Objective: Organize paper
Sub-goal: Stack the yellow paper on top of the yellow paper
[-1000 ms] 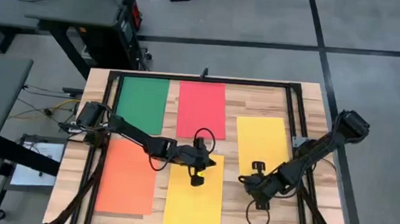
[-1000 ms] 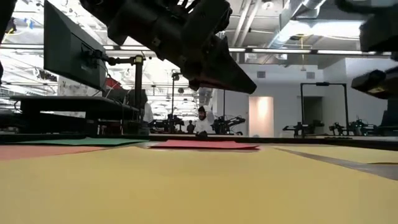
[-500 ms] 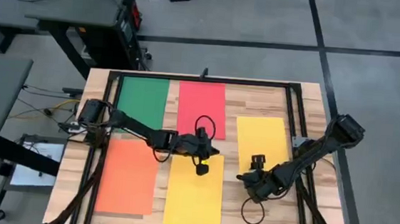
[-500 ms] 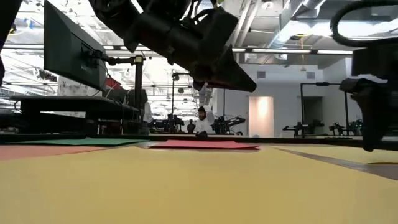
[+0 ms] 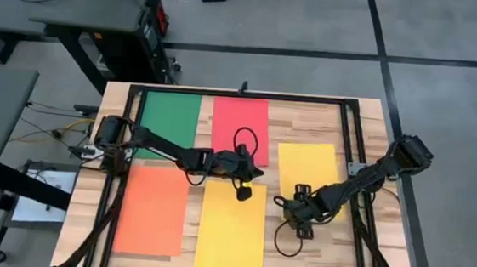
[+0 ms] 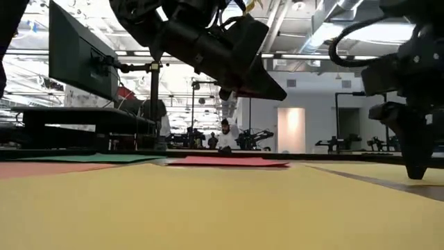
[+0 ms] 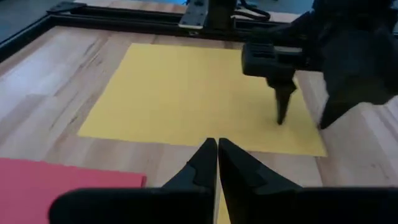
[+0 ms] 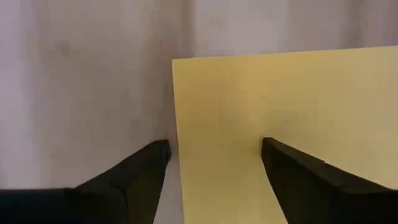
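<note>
Five sheets of paper lie flat on the wooden table: green [image 5: 170, 120] and red [image 5: 241, 125] at the far side, orange [image 5: 151, 212] and a yellow one [image 5: 231, 231] at the near side, and another yellow sheet [image 5: 308, 166] on the right. My left gripper [image 7: 217, 149] hangs shut above the gap between the red sheet and the near yellow sheet. My right gripper [image 8: 214, 149] is open and points down at the right yellow sheet's near edge [image 8: 177, 124], close to its near left corner [image 8: 173, 61]. One finger is over the sheet and the other over bare wood. My right gripper's fingers straddle the right yellow sheet's near edge from above. One fingertip [image 7: 281, 119] stands low over the sheet. I cannot tell whether it touches the paper.
A black frame [image 5: 242, 94] runs round the tabletop. Bare wood [image 5: 278, 120] shows between the sheets. Desks and a monitor [image 6: 80, 55] stand beyond the table's left, and a person [image 6: 225, 135] sits far off in the room.
My left gripper has gone toward the table's far edge, off the near yellow sheet, and has stayed shut. My right gripper has gone toward the table's left and down, to the right yellow sheet's near left corner.
</note>
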### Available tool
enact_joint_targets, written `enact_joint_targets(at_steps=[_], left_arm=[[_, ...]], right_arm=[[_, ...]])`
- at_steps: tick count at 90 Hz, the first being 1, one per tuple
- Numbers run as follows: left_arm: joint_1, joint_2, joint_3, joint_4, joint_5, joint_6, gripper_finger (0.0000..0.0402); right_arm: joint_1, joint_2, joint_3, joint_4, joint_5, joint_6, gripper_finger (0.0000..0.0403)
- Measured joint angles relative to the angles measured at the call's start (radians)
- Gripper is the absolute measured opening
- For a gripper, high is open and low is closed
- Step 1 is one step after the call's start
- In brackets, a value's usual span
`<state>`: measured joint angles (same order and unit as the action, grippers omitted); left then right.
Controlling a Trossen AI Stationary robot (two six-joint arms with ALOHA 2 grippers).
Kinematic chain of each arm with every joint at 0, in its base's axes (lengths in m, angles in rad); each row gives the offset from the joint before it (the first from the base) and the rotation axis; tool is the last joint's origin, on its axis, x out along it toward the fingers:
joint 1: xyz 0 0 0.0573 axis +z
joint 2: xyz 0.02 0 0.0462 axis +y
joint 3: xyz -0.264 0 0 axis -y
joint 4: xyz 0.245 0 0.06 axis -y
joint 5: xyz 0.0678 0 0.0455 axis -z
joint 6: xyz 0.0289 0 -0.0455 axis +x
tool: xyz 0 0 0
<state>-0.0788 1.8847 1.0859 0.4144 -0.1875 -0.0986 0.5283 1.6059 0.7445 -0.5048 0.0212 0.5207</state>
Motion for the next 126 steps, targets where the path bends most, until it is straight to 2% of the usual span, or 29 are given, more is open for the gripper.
enact_joint_targets(at_steps=[11, 24, 41, 52, 66, 77, 98, 112, 126], left_arm=[[-0.016, 0.0, 0.0, -0.018, 0.0, 0.0, 0.0], [-0.023, 0.0, 0.0, -0.022, 0.0, 0.0, 0.0], [0.03, 0.0, 0.002, -0.032, 0.022, -0.027, 0.0], [0.101, 0.0, 0.07, -0.175, 0.1, -0.061, 0.0], [0.17, 0.011, 0.21, -0.377, 0.133, -0.026, 0.0], [0.221, 0.066, 0.35, -0.491, 0.235, 0.013, 0.0], [0.281, 0.348, 0.723, -0.771, 0.455, 0.077, 0.0], [0.3, 0.533, 0.976, -0.95, 0.473, 0.078, 0.0], [0.309, 0.667, 1.148, -1.036, 0.472, 0.06, 0.0]], right_arm=[[0.02, -0.021, -0.005, 0.117, -0.092, 0.013, 0.0244], [0.046, -0.034, -0.009, 0.233, -0.114, 0.04, 0.0244], [0.057, -0.037, 0.047, 0.13, -0.098, 0.056, 0.0244], [0.068, -0.039, 0.088, 0.071, -0.074, 0.055, 0.0244], [0.108, -0.04, 0.104, 0.031, 0.001, 0.058, 0.0244], [0.159, -0.04, 0.105, 0.003, 0.116, 0.11, 0.0244], [0.262, -0.04, 0.105, -0.057, 0.288, 0.192, 0.0244], [0.306, -0.016, 0.105, -0.077, 0.326, 0.19, 0.0244], [0.321, 0.045, 0.104, -0.086, 0.328, 0.186, 0.0244]])
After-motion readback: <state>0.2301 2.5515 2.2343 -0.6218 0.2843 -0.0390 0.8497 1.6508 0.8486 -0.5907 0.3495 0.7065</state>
